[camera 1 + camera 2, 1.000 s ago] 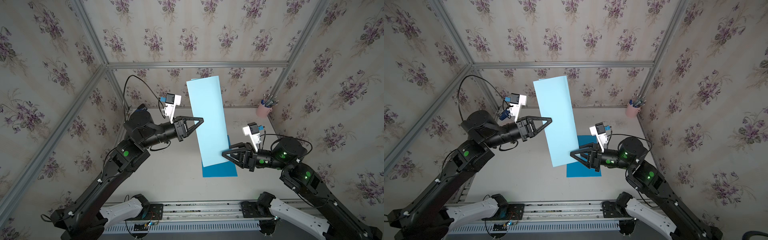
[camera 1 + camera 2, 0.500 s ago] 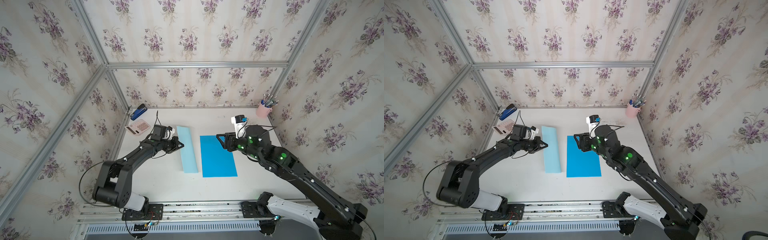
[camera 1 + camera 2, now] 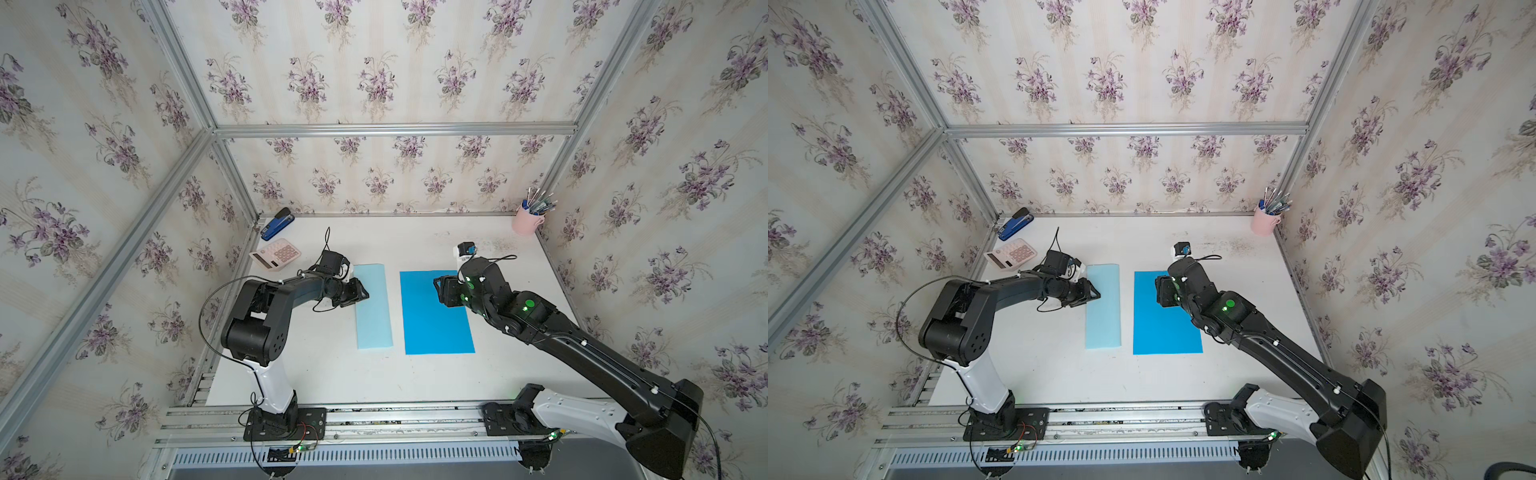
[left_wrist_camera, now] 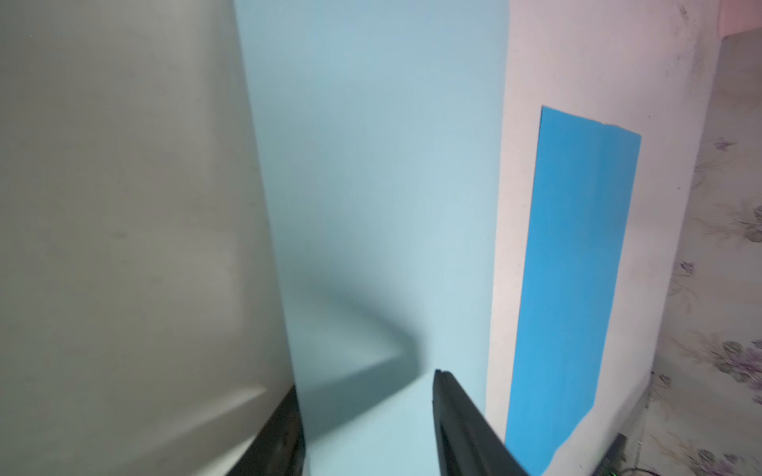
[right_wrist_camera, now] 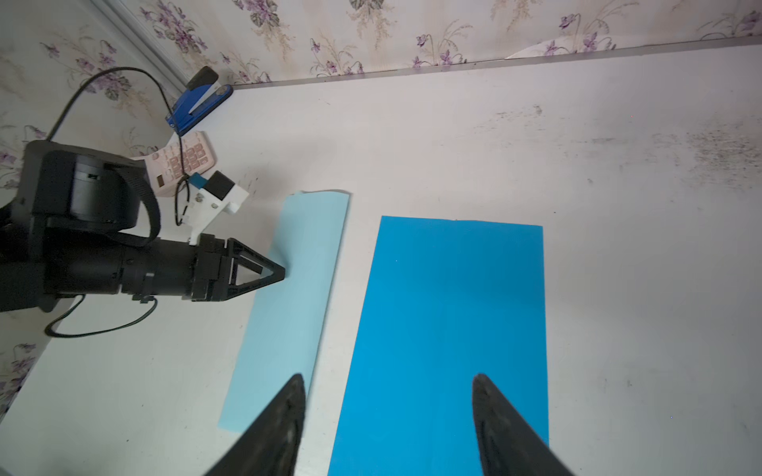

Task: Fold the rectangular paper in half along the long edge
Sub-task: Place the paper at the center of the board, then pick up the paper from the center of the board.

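My left claw point(image 3: 365, 296) sits low at the left long edge of the pale blue paper point(image 3: 374, 320). Its jaws are parted, with one fingertip point(image 4: 443, 383) over the sheet, and it grips nothing. The paper lies flat on the table point(image 3: 415, 382) as a narrow strip, just beside the darker blue sheet point(image 3: 436, 320) but apart from it. My right claw point(image 5: 387, 377) hangs wide and empty above that darker sheet's far half.
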Robot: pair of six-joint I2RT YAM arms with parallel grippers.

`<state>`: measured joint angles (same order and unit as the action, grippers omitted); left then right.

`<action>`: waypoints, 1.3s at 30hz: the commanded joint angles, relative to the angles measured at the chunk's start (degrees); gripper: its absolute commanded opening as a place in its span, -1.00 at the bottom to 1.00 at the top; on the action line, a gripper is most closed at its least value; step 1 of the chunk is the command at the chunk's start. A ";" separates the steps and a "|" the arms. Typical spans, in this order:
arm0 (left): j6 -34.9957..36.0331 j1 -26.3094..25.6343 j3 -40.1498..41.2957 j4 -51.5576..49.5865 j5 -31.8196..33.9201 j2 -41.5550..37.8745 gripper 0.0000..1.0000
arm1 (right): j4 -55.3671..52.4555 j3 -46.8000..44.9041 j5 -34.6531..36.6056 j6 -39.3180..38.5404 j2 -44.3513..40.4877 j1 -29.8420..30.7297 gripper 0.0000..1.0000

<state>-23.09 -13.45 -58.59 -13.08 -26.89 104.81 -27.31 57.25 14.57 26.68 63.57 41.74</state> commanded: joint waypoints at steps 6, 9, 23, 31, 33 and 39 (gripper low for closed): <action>-2.44 -1.47 -2.05 -15.22 24.84 -5.90 0.09 | -1.75 -2.51 -0.15 2.39 -0.98 -8.20 0.57; -4.26 -4.89 -2.34 -18.62 34.44 -12.00 0.09 | -3.40 -3.56 2.19 2.69 -1.22 -12.77 0.57; -15.35 -21.44 2.21 14.82 7.02 -8.31 -0.16 | 5.38 -13.67 -4.91 0.87 10.42 -19.59 0.63; -15.60 -24.66 -1.64 14.64 11.86 -1.01 0.08 | 12.35 -17.28 -14.67 -2.05 14.27 -22.93 0.65; -15.15 -25.12 -3.71 10.81 14.48 0.04 0.08 | 13.22 -17.93 -16.10 -2.25 14.69 -23.77 0.65; -15.21 -26.42 -6.36 7.34 17.70 3.17 0.08 | 15.64 -18.66 -17.87 -2.42 16.85 -24.84 0.65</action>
<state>-38.50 -39.51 -64.31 -3.18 -11.88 107.15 -14.22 38.65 -1.50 25.02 79.59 17.19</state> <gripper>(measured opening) 0.538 0.825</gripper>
